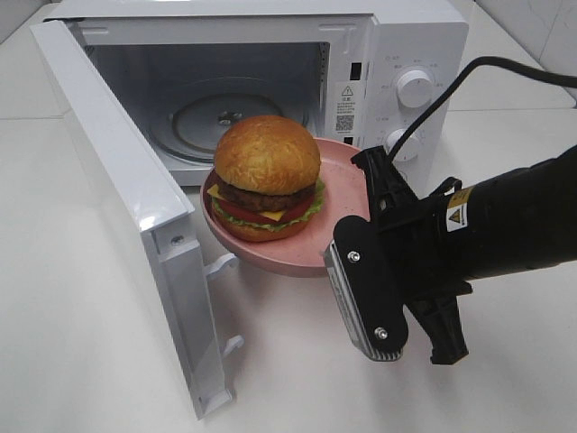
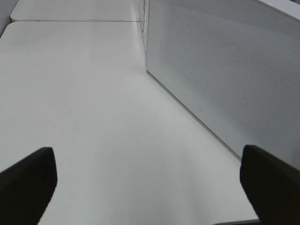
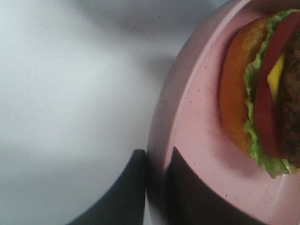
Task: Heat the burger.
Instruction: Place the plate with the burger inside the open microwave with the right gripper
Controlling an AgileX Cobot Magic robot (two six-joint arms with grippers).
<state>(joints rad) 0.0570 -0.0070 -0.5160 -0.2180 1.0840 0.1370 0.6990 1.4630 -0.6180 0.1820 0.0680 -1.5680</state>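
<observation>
The burger (image 1: 266, 180), with its golden bun, dark patty, cheese, tomato and lettuce, sits on a pink plate (image 1: 302, 254). The plate is held above the table just in front of the open microwave (image 1: 410, 50). My right gripper (image 1: 363, 170) is shut on the plate's right rim. In the right wrist view the right gripper (image 3: 157, 157) has one finger under the plate's rim (image 3: 187, 117) and one on top, with the burger (image 3: 262, 93) close by. My left gripper (image 2: 150, 183) stands open over bare table, holding nothing, and does not show in the high view.
The microwave door (image 1: 126, 180) swings out to the left toward the front; its perforated outer face (image 2: 225, 79) stands beside the left gripper. A glass turntable (image 1: 216, 113) lies inside the cavity. Two knobs (image 1: 415, 87) are on the right panel. A black cable (image 1: 478, 68) runs over the right arm.
</observation>
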